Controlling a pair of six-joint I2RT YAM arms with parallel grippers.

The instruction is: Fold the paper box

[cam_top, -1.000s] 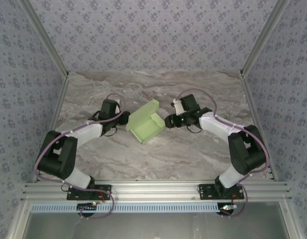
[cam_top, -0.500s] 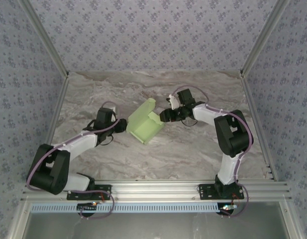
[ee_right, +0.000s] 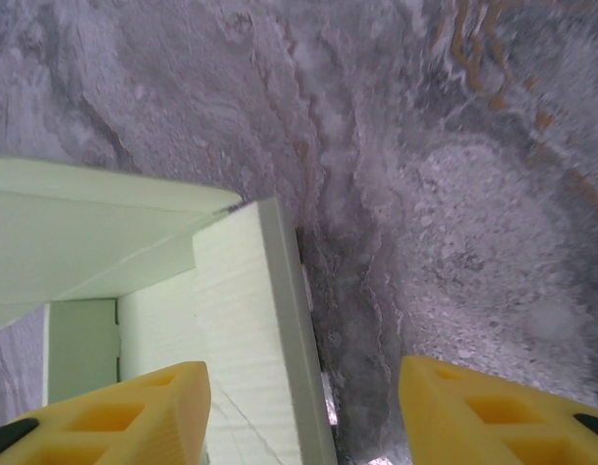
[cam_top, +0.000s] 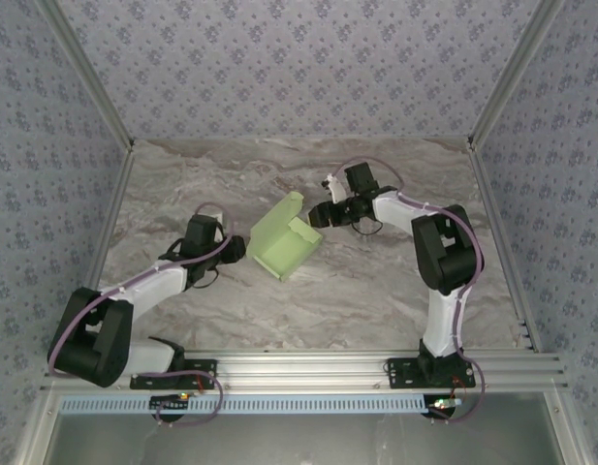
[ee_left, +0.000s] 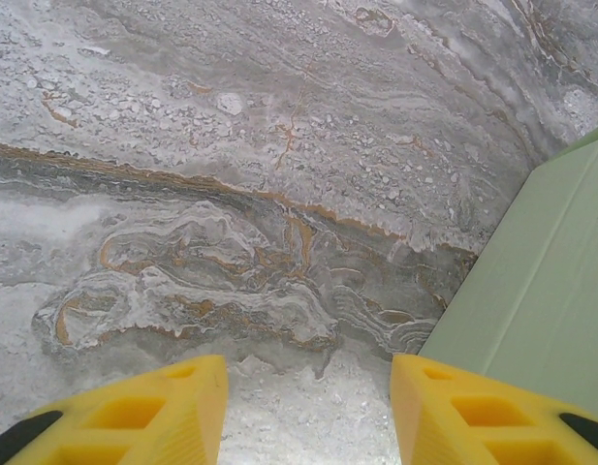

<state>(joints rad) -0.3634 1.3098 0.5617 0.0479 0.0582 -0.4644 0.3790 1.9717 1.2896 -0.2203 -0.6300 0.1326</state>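
The right gripper (ee_right: 303, 417) has its fingers spread, with a wall of the paper box (ee_right: 250, 320) standing between them. The left gripper (ee_left: 308, 412) is spread too, holding nothing; the box lies just to its right.

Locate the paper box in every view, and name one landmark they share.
Top external: paper box at the centre, mid-table.
Left wrist: paper box along the right edge.
Right wrist: paper box at lower left.
Shared landmark: the marbled tabletop under it.
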